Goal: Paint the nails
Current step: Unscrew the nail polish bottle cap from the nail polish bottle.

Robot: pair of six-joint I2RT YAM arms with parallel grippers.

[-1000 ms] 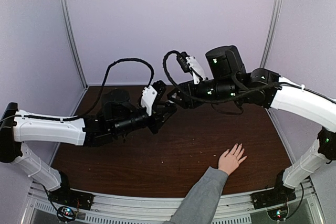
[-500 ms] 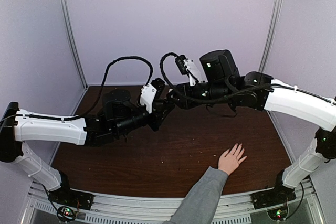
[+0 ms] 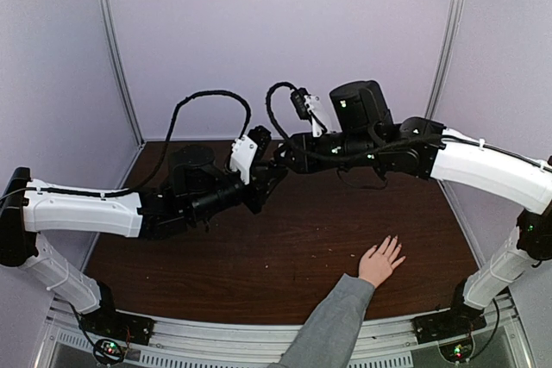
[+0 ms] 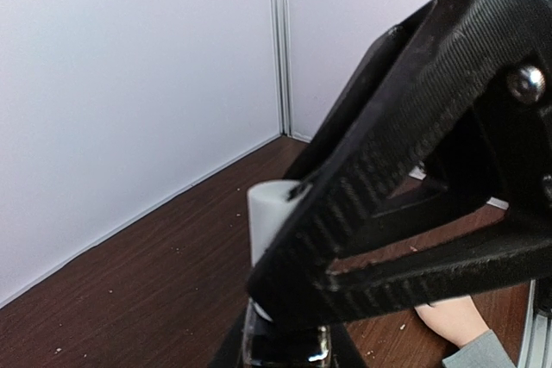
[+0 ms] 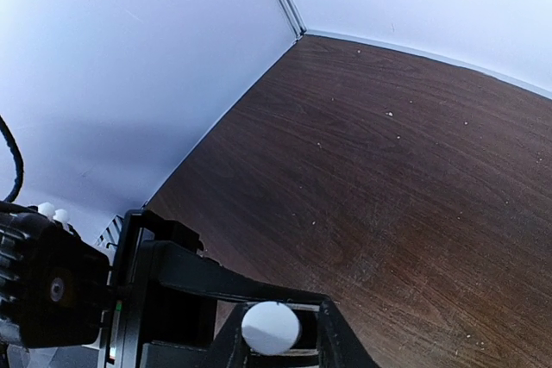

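A light-skinned hand in a grey sleeve lies flat on the brown table, fingers spread; its nails are too small to make out. My left gripper is shut on a small dark polish bottle with a white cap, held above the table's middle. My right gripper meets it from the right. In the right wrist view its fingers stand on either side of the cap, with a small gap on one side. Part of the hand shows in the left wrist view.
The brown table is ringed by pale walls with metal corner posts. Black cables loop above both wrists. The sleeve crosses the table's near edge at the right of centre.
My right arm has moved only a little, its fingers closing over the bottle's cap at the left gripper. The left arm and the hand have hardly moved.
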